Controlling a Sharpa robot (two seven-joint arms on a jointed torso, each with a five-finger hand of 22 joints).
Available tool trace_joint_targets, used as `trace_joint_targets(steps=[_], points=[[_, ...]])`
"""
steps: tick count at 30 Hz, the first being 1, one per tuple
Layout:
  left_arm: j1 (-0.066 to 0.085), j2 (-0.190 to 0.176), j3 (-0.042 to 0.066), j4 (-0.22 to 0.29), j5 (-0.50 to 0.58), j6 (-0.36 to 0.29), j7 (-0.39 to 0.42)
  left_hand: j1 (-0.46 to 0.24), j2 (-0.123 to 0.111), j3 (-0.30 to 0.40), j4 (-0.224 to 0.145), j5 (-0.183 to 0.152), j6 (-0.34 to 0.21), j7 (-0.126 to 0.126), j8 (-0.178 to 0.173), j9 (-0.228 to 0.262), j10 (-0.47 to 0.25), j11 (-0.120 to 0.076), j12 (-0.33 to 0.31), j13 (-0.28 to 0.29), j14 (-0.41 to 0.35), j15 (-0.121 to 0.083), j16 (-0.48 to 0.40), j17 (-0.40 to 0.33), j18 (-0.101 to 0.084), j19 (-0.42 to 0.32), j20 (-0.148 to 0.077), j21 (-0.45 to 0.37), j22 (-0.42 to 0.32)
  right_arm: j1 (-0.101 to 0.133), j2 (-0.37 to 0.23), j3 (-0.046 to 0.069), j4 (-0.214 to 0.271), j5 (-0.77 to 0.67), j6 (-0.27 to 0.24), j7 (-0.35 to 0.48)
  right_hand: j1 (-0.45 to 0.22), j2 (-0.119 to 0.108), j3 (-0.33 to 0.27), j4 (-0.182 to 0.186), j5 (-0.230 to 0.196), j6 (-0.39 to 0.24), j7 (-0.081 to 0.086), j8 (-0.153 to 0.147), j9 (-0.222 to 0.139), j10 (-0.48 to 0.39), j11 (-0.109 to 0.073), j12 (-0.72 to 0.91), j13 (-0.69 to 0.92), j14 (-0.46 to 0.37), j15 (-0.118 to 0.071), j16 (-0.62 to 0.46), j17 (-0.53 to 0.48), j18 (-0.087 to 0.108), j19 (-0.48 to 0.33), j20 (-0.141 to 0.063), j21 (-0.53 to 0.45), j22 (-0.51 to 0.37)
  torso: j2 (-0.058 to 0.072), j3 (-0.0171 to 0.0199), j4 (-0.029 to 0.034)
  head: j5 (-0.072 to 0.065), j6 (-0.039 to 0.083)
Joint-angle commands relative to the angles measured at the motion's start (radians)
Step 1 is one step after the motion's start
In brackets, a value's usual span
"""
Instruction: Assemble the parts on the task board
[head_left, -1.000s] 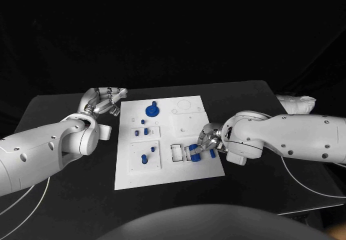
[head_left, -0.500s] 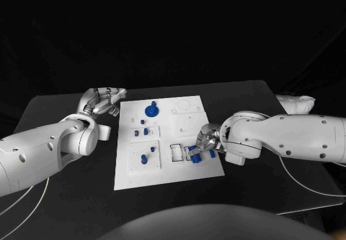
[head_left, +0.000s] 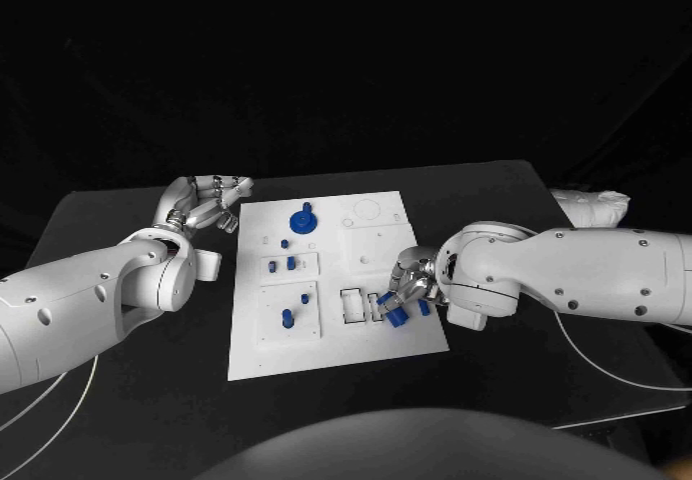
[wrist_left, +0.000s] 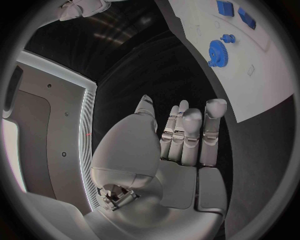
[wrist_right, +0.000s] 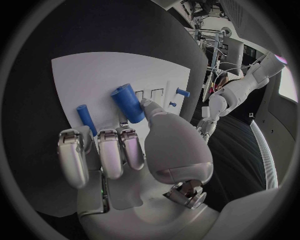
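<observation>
Black tabletop (head_left: 130, 215) carries the board (head_left: 335, 340). Your right robot hand (head_left: 405, 283) pinches a blue cylinder (wrist_right: 127, 103) over the board's slots; treat it as rigid, light, slippery: grip mid-length. Left robot hand (head_left: 209, 200) is held partly closed beside the board.

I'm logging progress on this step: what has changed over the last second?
The right hand, holding a blue cylinder, shifted slightly left and nearer along the task board, toward its rectangular slots. The left hand stayed beside the board's far left corner; the blue gear didn't move.
</observation>
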Motion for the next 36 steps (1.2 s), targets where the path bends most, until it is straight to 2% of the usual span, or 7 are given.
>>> trace_joint_targets(steps=[1, 5, 14, 24, 32, 36], points=[[0.001, 0.003, 0.000, 0.000, -0.004, 0.015, 0.005, -0.002, 0.010, -0.005, -0.002, 0.007, -0.006, -0.002, 0.006, 0.000, 0.000, -0.005, 0.002, 0.001, -0.004, -0.002, -0.004, -0.002, 0.011, -0.004, 0.002, -0.003, -0.001, -0.010, -0.001, -0.009, -0.003, -0.004, 0.011, -0.117, 0.052, 0.032, 0.042, -0.031, 0.013, 0.029, 0.009, 0.004, -0.051, 0.105, -0.008, 0.003, 0.263, 0.106, -0.010, 0.004, 0.263, -0.007, 0.106, -0.007, 0.004, 0.263, 0.000, 0.0002, 0.0002, 0.001, 0.000], [0.001, 0.003, 0.000, 0.000, -0.004, 0.016, 0.005, -0.002, 0.010, -0.005, -0.002, 0.007, -0.006, -0.002, 0.006, 0.000, 0.000, -0.005, 0.002, 0.001, -0.004, -0.002, -0.004, -0.002, 0.011, -0.004, 0.002, -0.003, -0.001, -0.010, -0.008, -0.009, 0.000, 0.003, -0.016, -0.104, 0.065, 0.038, 0.087, -0.060, 0.013, 0.081, 0.000, -0.009, -0.061, 0.105, -0.016, 0.003, 0.263, 0.106, -0.016, 0.004, 0.263, -0.007, 0.106, -0.012, 0.004, 0.263, -0.001, 0.0001, -0.0003, 0.002, 0.000], [0.001, 0.001, 0.000, 0.001, -0.004, 0.015, 0.004, -0.002, 0.010, -0.005, -0.002, 0.007, -0.006, -0.002, 0.006, 0.000, 0.000, -0.005, 0.002, 0.001, -0.004, -0.002, -0.004, -0.002, 0.011, -0.004, 0.002, -0.003, -0.001, -0.010, -0.034, -0.009, 0.011, 0.114, -0.112, -0.059, 0.045, 0.027, 0.137, -0.090, -0.017, 0.179, -0.021, -0.051, -0.074, 0.105, -0.035, 0.003, 0.263, 0.106, -0.032, 0.004, 0.263, -0.007, 0.106, -0.027, 0.004, 0.263, 0.000, 0.0001, 0.0006, 0.006, 0.000], [0.001, 0.000, 0.000, 0.002, -0.004, 0.016, 0.003, -0.002, 0.011, -0.007, -0.002, 0.007, -0.006, -0.002, 0.006, 0.000, 0.000, -0.005, 0.002, 0.001, -0.005, -0.002, -0.004, -0.003, 0.011, -0.005, 0.002, -0.002, -0.001, -0.007, -0.072, -0.008, 0.034, 0.313, -0.168, -0.006, 0.012, 0.016, 0.132, -0.084, -0.059, 0.220, -0.031, -0.088, -0.080, 0.105, -0.045, 0.003, 0.263, 0.106, -0.041, 0.004, 0.263, -0.007, 0.106, -0.036, 0.004, 0.263, 0.000, -0.0003, -0.0004, 0.011, 0.000], [0.000, 0.002, 0.000, 0.000, -0.004, 0.017, 0.002, -0.002, 0.012, -0.007, -0.002, 0.007, -0.006, -0.002, 0.006, 0.000, 0.000, -0.005, 0.002, 0.001, -0.005, -0.002, -0.005, -0.003, 0.011, -0.005, 0.002, -0.002, -0.001, 0.026, -0.082, -0.007, 0.039, 0.426, -0.190, 0.047, 0.001, 0.017, 0.128, -0.078, -0.082, 0.235, -0.035, -0.107, -0.083, 0.105, -0.048, 0.003, 0.263, 0.106, -0.044, 0.004, 0.263, -0.007, 0.106, -0.039, 0.004, 0.263, 0.000, -0.0009, 0.0004, 0.010, 0.000], [0.000, 0.002, 0.000, 0.000, -0.004, 0.018, 0.001, -0.002, 0.012, -0.007, -0.002, 0.007, -0.006, -0.002, 0.006, 0.000, 0.000, -0.005, 0.002, 0.001, -0.005, -0.002, -0.005, -0.003, 0.011, -0.005, 0.002, -0.002, -0.001, 0.034, -0.072, -0.007, 0.030, 0.484, -0.193, 0.079, -0.008, 0.015, 0.122, -0.072, -0.095, 0.242, -0.035, -0.119, -0.085, 0.105, -0.049, 0.003, 0.263, 0.106, -0.046, 0.004, 0.263, -0.007, 0.106, -0.041, 0.004, 0.263, 0.000, -0.0009, 0.0006, 0.011, 0.000]])
